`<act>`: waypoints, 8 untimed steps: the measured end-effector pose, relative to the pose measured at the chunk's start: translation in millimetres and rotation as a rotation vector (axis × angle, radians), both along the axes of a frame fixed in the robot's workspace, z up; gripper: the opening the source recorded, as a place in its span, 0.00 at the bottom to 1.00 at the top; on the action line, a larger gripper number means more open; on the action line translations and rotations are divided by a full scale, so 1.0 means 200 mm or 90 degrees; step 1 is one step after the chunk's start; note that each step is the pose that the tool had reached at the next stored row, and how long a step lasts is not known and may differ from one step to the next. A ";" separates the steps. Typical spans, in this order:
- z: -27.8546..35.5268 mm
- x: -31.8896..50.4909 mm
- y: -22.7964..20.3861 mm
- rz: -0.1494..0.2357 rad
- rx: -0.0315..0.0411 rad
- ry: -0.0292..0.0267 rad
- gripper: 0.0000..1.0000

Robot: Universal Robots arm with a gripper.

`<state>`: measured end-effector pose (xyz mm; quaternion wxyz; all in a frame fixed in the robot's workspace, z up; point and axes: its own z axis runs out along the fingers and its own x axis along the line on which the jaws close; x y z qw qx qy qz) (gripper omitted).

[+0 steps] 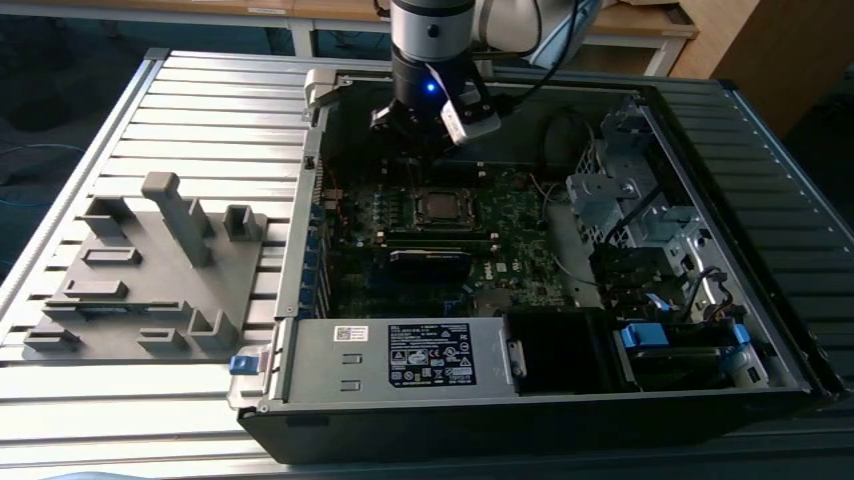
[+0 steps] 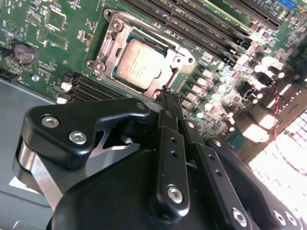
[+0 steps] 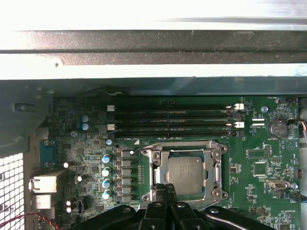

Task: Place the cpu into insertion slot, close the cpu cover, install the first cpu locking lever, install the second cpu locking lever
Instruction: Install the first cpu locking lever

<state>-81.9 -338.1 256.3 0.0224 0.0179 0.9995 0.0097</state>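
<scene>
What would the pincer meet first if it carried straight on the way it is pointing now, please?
Most likely the metal frame around the chip: in both wrist views the pincer points at the frame's near edge. How much gap lies between them is hard to tell.

Slatted table [image 1: 200, 110] carries open PC case [image 1: 561, 425]. Grey jig [image 1: 147, 290] w/ upright posts lies beside it, on exterior view's left. Blue clip [image 1: 242, 364] just beside case corner. Inside: green board [image 1: 521, 250], PSU [image 1: 340, 370] w/ label at wall nearest cam, drive cage [image 1: 621, 200] on exterior view's right. In first wrist view: RAM slots [image 3: 172, 120], coin cell [image 3: 277, 127], row of caps [image 3: 106, 175].
</scene>
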 end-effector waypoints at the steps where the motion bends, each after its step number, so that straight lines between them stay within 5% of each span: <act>1: 0.000 -0.001 0.000 0.000 0.0000 0.0000 0.11; 8: 0.000 -0.002 0.000 0.000 0.0000 0.0000 0.11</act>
